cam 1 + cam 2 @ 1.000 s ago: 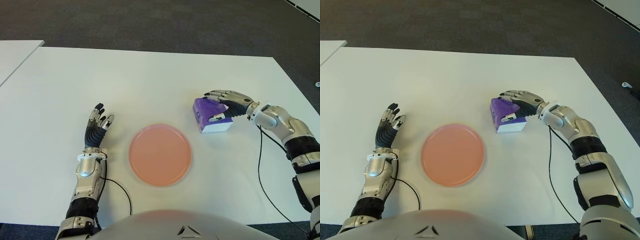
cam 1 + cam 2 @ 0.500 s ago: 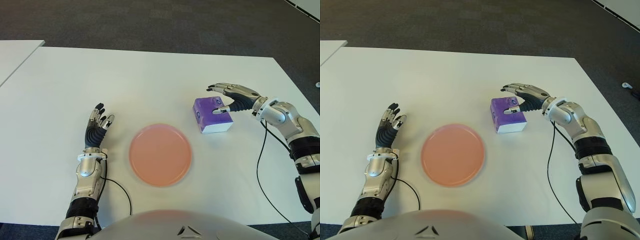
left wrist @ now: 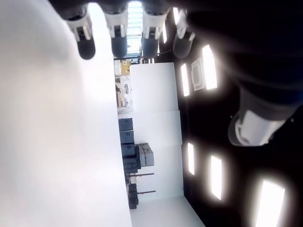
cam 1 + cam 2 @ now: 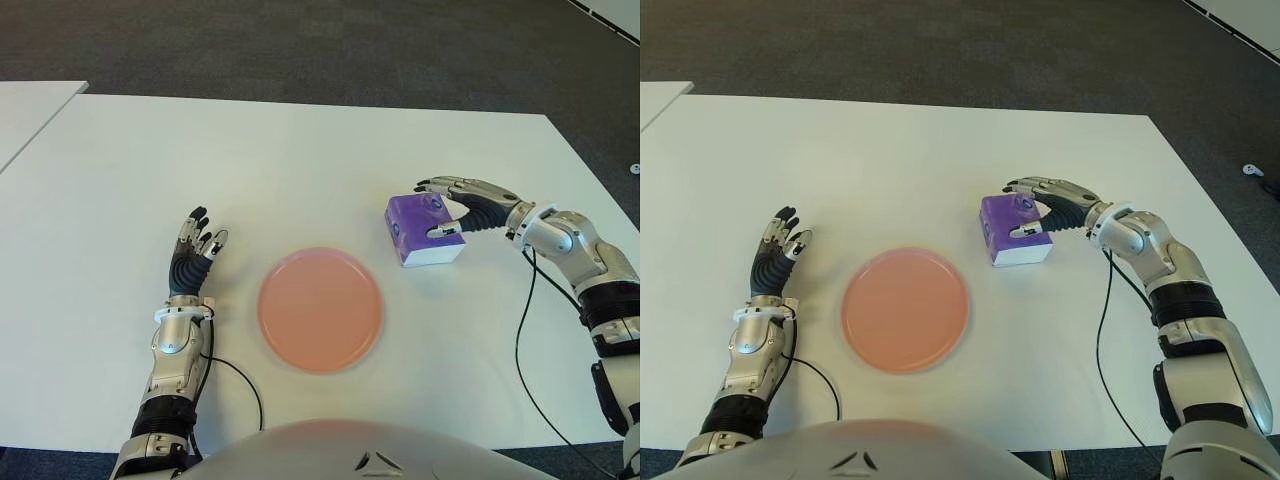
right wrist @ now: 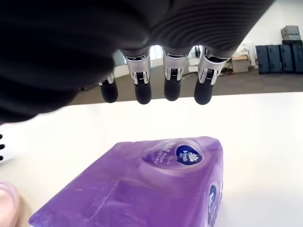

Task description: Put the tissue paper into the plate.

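The purple tissue pack [image 4: 408,232] lies on the white table [image 4: 300,150], just right of the round pink plate [image 4: 320,310]. My right hand [image 4: 440,207] hovers open over the pack's right half, fingers stretched above its top and thumb by its near right side. In the right wrist view the fingertips [image 5: 172,90] hang above the pack [image 5: 142,189] with a gap between them. My left hand [image 4: 195,250] shows left of the plate with its fingers [image 3: 118,42] straight and holding nothing.
A second white table's corner [image 4: 30,110] sits at the far left. Dark carpet lies beyond the far table edge. A black cable [image 4: 520,330] trails from my right forearm across the table, and another [image 4: 240,375] loops by my left arm.
My right hand, open low over the pack a second ago, lifted, then came back down a little over it. The pack, plate and left hand have not moved.
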Tool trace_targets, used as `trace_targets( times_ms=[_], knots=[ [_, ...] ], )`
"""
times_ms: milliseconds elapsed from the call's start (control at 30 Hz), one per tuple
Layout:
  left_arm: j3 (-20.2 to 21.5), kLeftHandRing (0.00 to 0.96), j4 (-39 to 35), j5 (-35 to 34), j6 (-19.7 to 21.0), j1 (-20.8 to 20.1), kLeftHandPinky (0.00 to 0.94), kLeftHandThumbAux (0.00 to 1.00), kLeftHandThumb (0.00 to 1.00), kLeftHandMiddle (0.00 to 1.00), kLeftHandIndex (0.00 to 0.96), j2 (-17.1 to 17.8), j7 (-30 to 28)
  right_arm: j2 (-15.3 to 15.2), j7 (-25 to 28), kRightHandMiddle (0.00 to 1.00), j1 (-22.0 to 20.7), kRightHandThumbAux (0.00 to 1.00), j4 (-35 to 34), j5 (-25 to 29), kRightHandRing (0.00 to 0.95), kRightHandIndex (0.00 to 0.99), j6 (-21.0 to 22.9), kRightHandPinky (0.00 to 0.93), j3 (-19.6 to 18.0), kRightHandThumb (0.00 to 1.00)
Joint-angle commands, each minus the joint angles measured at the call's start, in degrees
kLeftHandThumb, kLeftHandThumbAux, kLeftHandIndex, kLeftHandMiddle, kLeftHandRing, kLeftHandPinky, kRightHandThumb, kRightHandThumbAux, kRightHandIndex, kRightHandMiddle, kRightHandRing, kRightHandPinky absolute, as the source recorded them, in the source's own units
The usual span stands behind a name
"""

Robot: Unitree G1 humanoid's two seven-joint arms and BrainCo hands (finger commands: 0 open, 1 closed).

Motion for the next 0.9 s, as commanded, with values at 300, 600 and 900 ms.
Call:
trace_targets(
  times_ms=[300, 600, 900],
  knots=[
    [-0.3, 0.000, 2.1, 0.3, 1.9, 2.1, 0.000, 0.534, 0.000, 0.000, 0.000, -0.3, -0.6, -0.2, -0.1, 0.000, 1.5, 0.240, 0.1, -1.2, 0.000, 0.000, -1.7, 0.000, 0.3, 0.247],
    [-0.3, 0.000, 2.0, -0.1, 2.4, 2.0, 0.000, 0.535, 0.000, 0.000, 0.000, -0.2, -0.9, 0.2, -0.7, 0.000, 2.0, 0.254, 0.8, -2.7, 0.000, 0.000, -2.2, 0.000, 1.0, 0.242],
    [-0.1, 0.000, 1.7, -0.3, 3.1, 2.0, 0.000, 0.534, 0.000, 0.000, 0.000, -0.3, -0.8, 1.0, -1.3, 0.000, 3.2, 0.302, 0.4, -3.5, 0.000, 0.000, -2.2, 0.000, 1.4, 0.234]
  ],
)
